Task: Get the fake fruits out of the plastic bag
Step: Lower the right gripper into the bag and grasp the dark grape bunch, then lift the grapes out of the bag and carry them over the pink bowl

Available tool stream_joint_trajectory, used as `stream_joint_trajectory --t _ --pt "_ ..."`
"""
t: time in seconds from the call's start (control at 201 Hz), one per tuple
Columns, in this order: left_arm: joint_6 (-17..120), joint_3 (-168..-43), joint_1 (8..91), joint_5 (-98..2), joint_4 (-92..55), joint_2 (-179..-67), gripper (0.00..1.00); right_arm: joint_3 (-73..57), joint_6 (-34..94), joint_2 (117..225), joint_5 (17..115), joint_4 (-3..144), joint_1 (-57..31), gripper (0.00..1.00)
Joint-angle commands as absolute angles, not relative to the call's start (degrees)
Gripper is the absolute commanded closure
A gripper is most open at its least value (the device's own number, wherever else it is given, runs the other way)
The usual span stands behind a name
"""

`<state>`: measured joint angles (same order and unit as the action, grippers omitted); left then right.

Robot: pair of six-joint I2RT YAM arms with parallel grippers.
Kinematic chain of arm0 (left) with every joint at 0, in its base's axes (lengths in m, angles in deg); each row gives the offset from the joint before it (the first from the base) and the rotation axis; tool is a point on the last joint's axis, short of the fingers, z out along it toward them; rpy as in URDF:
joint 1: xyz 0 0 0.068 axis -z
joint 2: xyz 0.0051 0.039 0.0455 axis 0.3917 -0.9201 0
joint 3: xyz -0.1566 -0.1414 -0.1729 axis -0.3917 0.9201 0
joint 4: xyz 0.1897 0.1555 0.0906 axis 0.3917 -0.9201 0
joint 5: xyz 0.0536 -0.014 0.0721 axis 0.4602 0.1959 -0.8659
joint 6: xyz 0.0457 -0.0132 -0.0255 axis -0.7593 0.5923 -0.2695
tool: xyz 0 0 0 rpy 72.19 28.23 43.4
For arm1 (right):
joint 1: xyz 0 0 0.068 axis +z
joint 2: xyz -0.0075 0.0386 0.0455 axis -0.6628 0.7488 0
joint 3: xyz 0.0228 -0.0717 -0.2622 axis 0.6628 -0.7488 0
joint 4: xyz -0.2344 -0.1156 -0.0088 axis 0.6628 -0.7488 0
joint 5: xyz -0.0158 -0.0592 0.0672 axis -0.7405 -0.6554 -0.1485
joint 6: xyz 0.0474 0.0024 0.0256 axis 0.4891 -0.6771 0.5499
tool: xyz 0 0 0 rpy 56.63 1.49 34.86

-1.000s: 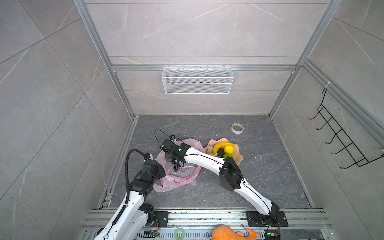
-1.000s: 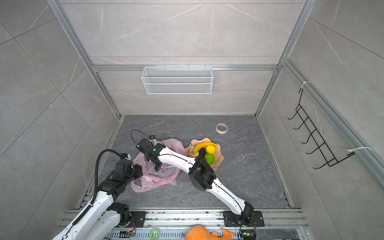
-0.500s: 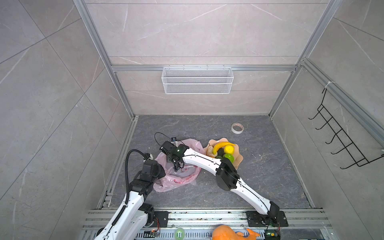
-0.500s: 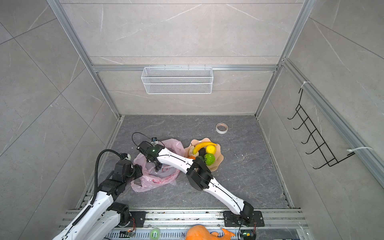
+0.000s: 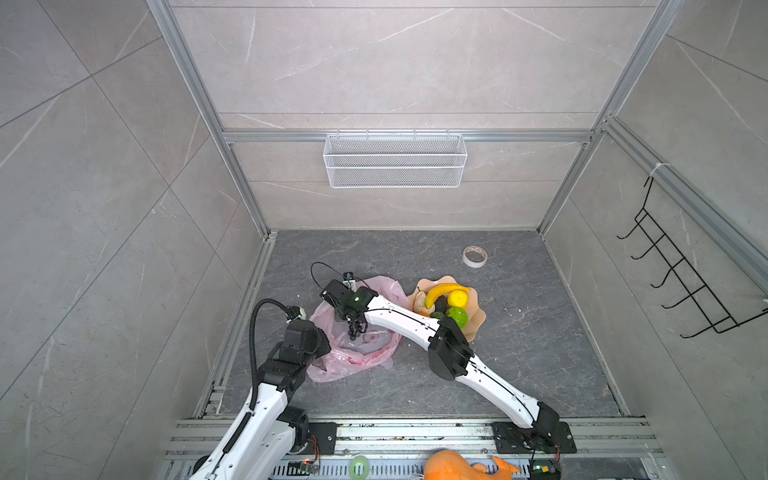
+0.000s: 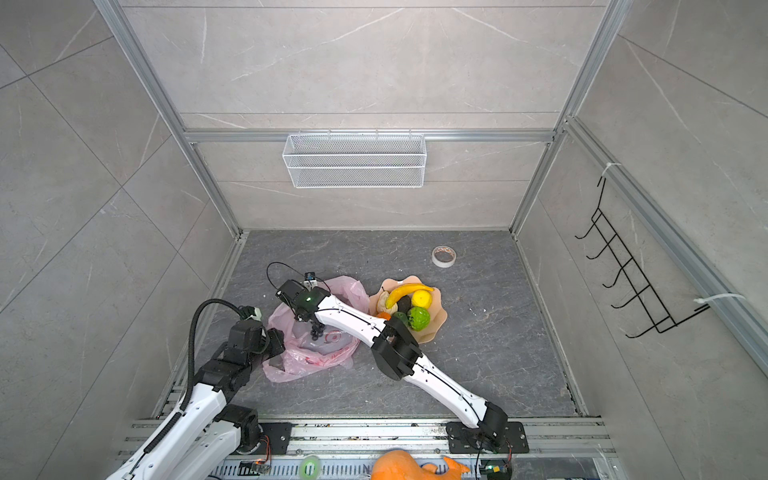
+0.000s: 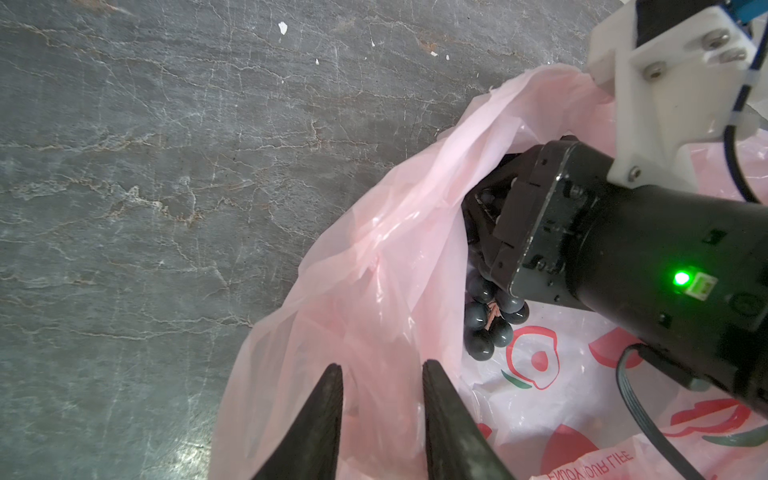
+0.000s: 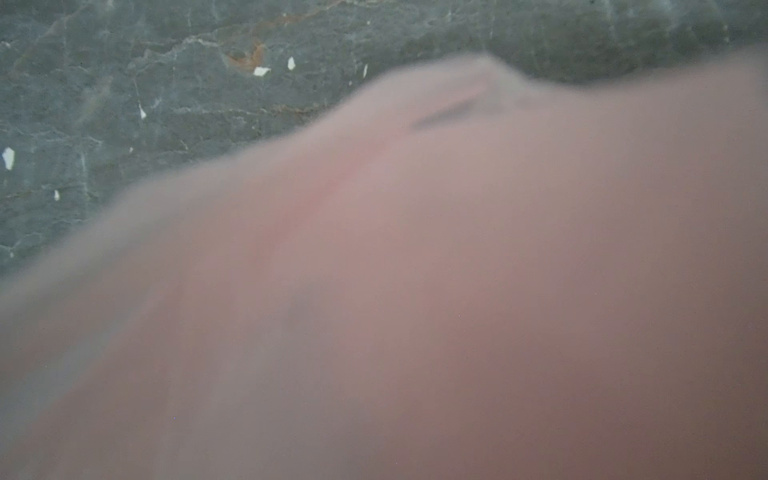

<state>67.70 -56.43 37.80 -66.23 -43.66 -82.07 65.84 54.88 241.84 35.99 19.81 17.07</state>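
The pink plastic bag [image 5: 361,353] [image 6: 316,357] lies crumpled on the grey floor, mouth open. My left gripper [image 7: 382,370] hovers open at its rim [image 7: 374,270]. My right gripper [image 5: 351,318] [image 7: 484,274] reaches down into the bag and is shut on a black grape bunch [image 7: 486,324] [image 5: 354,330], which hangs from its fingertips. Pink film [image 8: 415,291] fills the right wrist view. On the peach plate [image 5: 478,322] lie a banana [image 5: 444,291], a lemon [image 5: 458,297], a lime-green fruit [image 5: 457,316], a dark avocado [image 5: 441,304] and a cream piece [image 5: 420,300].
A tape roll [image 5: 474,256] lies at the back right of the floor. A wire basket [image 5: 395,160] hangs on the back wall and a black hook rack [image 5: 681,282] on the right wall. A large orange object [image 5: 453,467] sits at the front rail.
My right gripper opened wider inside the bag, then closed on the grape bunch. Its elbow shifted slightly toward the bag. The left arm has not moved.
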Motion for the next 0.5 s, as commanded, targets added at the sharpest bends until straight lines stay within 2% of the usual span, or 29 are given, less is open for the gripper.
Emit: stream_joint_trajectory --t 0.0,0.343,0.493 --pt "67.0 -57.2 37.9 -66.5 -42.3 -82.5 0.64 60.7 53.0 237.4 37.0 19.1 17.7 0.74" --pt "67.3 -57.5 37.9 -67.1 -42.5 -83.1 0.65 46.7 50.8 222.9 36.9 26.1 20.1 0.74" --pt "67.4 -57.5 37.9 -67.4 -42.7 -83.1 0.65 36.2 50.3 216.1 38.0 31.3 21.5 0.74"
